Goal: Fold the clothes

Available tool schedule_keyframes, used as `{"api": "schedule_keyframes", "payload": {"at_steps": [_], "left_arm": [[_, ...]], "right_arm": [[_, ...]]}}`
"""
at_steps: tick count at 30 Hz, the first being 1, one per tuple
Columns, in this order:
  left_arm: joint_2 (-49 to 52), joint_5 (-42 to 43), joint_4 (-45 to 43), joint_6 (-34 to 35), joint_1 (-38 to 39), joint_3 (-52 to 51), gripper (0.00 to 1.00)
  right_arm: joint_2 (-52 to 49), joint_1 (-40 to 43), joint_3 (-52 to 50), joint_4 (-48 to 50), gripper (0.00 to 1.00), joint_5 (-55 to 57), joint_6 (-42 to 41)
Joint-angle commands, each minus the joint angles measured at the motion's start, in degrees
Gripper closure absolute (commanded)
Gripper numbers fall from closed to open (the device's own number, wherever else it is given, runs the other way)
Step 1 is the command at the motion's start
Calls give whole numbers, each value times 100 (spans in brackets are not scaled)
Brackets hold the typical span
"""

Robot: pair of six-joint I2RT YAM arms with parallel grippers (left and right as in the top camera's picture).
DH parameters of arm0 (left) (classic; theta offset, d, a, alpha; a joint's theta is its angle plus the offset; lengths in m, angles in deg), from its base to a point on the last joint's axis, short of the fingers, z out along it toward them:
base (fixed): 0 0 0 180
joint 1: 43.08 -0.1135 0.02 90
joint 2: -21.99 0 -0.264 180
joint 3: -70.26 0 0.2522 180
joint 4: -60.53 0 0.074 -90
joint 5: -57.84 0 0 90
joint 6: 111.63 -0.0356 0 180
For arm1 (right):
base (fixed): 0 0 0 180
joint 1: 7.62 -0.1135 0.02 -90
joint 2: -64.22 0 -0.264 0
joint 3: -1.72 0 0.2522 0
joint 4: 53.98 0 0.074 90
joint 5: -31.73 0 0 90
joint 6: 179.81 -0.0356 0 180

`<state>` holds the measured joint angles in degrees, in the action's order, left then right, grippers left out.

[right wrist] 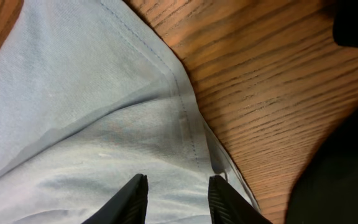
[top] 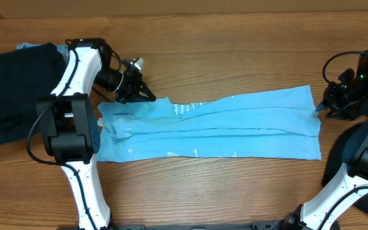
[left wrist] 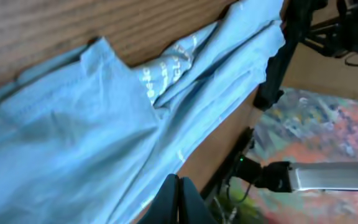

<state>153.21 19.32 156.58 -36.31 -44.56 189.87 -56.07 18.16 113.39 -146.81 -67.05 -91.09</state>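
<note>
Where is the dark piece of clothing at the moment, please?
In the overhead view, the dark clothing lies at the far left, beside the left arm and left of the light blue garment.

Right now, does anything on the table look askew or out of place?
Only the blue garment: its left end is rumpled with uneven layered edges, while the right end lies fairly square. Nothing looks spilled or damaged.

Wood-grain tbl (top: 235,38), even light; multicolour patterned floor (left wrist: 328,130) past edge.
</note>
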Motion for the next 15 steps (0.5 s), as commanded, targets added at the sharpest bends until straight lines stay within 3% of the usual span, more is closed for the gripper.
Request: {"api": "schedule_keyframes", "payload": {"at_steps": [1, 4, 8, 9, 15], "left_arm": [[-234, -1377, -658, 728, -28, 83, 90], [-234, -3676, -938, 1943, -48, 83, 80], [-234, -5117, -938, 3049, -57, 83, 80], [-234, -5246, -953, 3228, -79, 83, 71], [-234, -5276, -1104, 3268, -120, 83, 53]], "right_arm": [[-7, -22, -9, 33, 64, -52, 2], [-7, -22, -9, 28, 64, -52, 2], [-7, -22, -9, 72, 63, -55, -20], [-7, -22, -9, 70, 63, -55, -20], [-7, -22, -9, 74, 63, -57, -20]]}}
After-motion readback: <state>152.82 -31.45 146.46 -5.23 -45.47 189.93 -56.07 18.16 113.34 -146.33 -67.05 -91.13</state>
